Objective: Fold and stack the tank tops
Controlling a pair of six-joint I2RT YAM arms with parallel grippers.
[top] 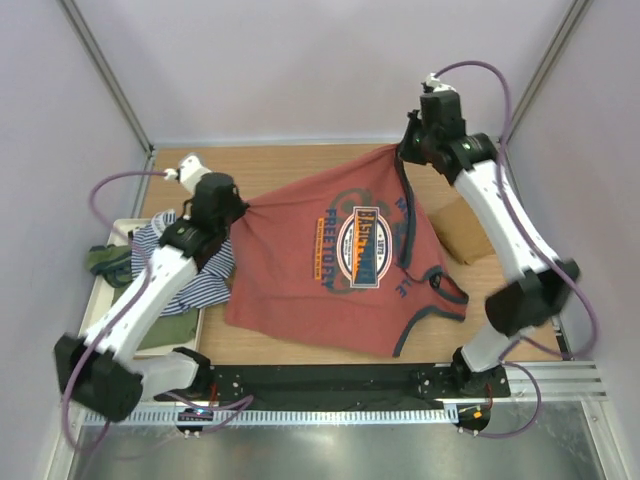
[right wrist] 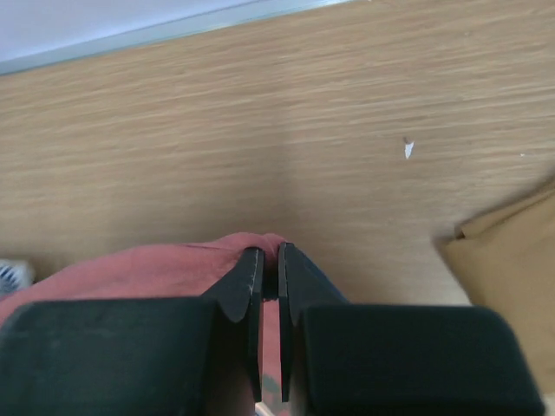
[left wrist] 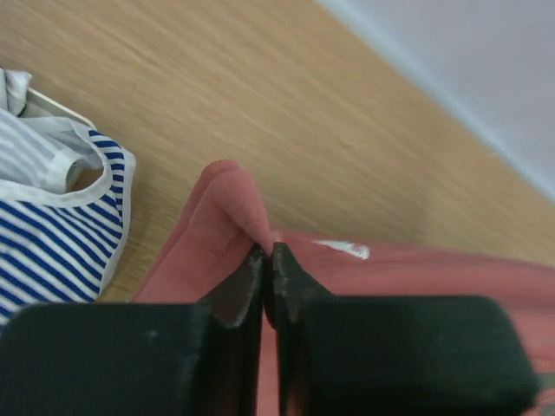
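Note:
The rust-red tank top (top: 320,270) with navy trim and a round chest graphic hangs stretched above the table between both arms, its strap end trailing at the near right. My left gripper (top: 238,210) is shut on its left hem corner; red cloth (left wrist: 221,225) bunches at the closed tips (left wrist: 267,253). My right gripper (top: 402,150) is shut on the far right corner, with red cloth (right wrist: 139,264) pinched between its fingers (right wrist: 270,253). A folded tan-brown tank top (top: 462,232) lies on the table at right. The navy-white striped tank top (top: 190,280) and the olive green tank top (top: 105,260) lie at left.
A white tray (top: 205,322) at the left holds the striped and olive tops. The back wall edge (top: 280,145) runs just behind the right gripper. The tan top's corner (right wrist: 512,260) lies well away from the right fingers.

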